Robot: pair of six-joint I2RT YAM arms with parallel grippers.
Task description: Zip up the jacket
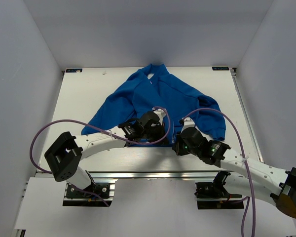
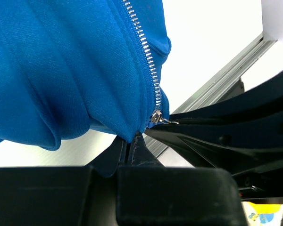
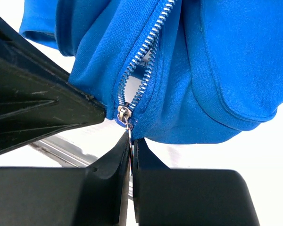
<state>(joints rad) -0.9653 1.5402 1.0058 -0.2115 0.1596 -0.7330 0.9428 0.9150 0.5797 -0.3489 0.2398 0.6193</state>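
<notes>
Blue jacket hem, zipper pull, jaws clamped

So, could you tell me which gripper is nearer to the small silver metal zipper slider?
Right. The right gripper pinches the slider's pull tab; the left gripper clamps the blue fabric jacket's hem beside it.

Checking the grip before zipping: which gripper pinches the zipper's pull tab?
The right gripper, shut on the metal pull tab hanging below the slider. The left gripper instead pinches the jacket beside the bottom end of the zipper.
</notes>
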